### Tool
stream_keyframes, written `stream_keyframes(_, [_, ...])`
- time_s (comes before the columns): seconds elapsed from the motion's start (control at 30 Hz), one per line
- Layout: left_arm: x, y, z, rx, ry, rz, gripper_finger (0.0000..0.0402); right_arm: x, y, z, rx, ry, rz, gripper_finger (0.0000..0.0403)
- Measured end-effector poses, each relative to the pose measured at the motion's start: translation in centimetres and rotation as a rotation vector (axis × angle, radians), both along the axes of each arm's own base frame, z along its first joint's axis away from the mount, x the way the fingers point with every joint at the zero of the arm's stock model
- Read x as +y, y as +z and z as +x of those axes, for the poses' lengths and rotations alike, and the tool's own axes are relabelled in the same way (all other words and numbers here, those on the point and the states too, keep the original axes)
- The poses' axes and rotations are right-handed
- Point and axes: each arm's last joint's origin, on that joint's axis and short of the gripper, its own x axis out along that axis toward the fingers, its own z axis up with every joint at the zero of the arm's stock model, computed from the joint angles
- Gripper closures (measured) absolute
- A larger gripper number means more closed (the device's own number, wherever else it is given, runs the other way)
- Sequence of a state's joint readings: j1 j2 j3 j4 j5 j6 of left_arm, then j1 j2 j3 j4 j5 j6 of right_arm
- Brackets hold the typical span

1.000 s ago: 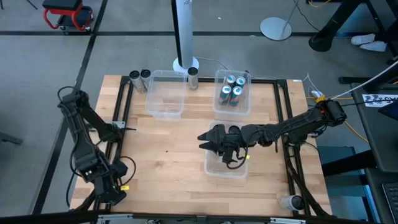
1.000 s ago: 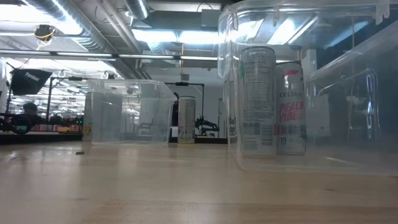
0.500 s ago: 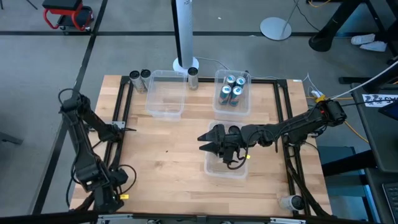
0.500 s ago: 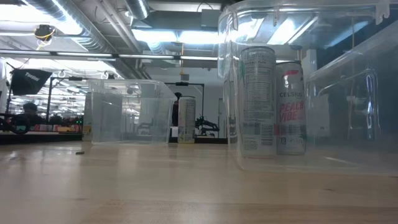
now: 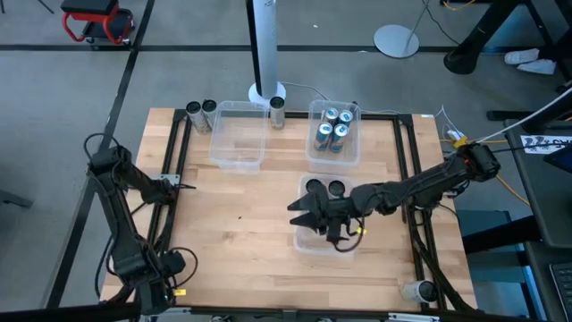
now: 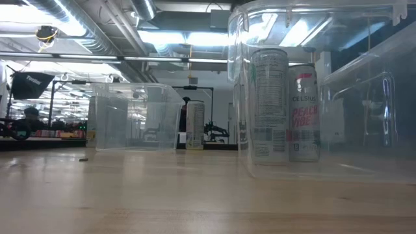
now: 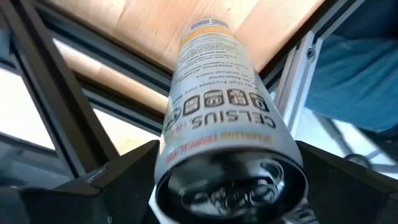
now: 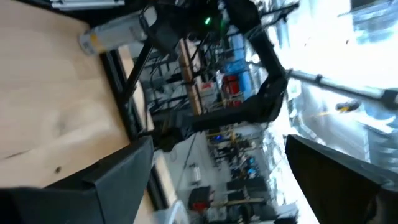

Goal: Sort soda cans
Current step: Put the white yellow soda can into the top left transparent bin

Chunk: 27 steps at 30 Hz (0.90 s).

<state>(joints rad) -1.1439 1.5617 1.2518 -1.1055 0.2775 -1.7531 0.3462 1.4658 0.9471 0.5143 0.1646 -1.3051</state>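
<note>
Our left gripper (image 5: pixel 166 283) is clamped on a silver-white soda can with orange lettering (image 7: pixel 224 106). The can lies lengthwise between the two dark fingers (image 7: pixel 124 171), its dark end towards the wrist camera. Reading the high view as a clock with twelve at the far edge, this gripper hangs at about eight o'clock, just off the near-left corner of the light wooden table (image 5: pixel 232 224), above the black frame rails.

Our right gripper (image 5: pixel 299 213) reaches in from three o'clock to the middle of the table. Its jaws stand wide apart with nothing between them, and it hovers over the left rim of the near clear plastic bin (image 5: pixel 344 250). Two dark-topped cans (image 5: pixel 324 188) stand upright side by side at the twelve-o'clock end of that bin. In the low view, one of them reads as a pale can with red lettering (image 6: pixel 304 110).

Towards one o'clock, a second clear bin (image 5: pixel 356 148) holds four blue-and-silver cans (image 5: pixel 332 128), all upright and close together. At eleven o'clock sits a third clear bin (image 5: pixel 238 148). Two dark cans (image 5: pixel 201 109) stand just beside its left end. One grey can (image 5: pixel 277 111) stands between the two far bins.
</note>
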Motion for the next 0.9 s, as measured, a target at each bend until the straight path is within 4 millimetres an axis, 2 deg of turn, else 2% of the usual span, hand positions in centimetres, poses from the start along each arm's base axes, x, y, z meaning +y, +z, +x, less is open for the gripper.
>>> stream_keyframes(0.1, [-0.3, -0.5, 0.2, -0.001, -0.029, 0.009, 0.0073, 0.9, 0.2, -0.3, -0.025, 0.028, -0.022, 0.0038])
stream_keyframes(0.27, [-0.2, -0.5, 0.4, -0.008, -0.041, -0.001, 0.0156, 2.0, 0.6, -0.8, -0.061, 0.038, -0.007, 0.0038])
stream_keyframes(0.53, [0.4, 0.0, 1.0, -0.033, -0.072, -0.025, 0.0159, 3.0, 0.7, -1.2, -0.083, 0.046, -0.031, 0.0038])
stream_keyframes(0.77, [2.5, 0.0, 3.5, -0.046, -0.148, -0.002, 0.0159, 2.9, 0.7, -1.2, -0.083, 0.044, -0.030, 0.0038])
stream_keyframes(0.9, [4.3, 0.0, 5.3, -0.049, -0.232, 0.006, 0.0159, 2.9, 0.7, -1.2, -0.082, 0.044, -0.031, 0.0038])
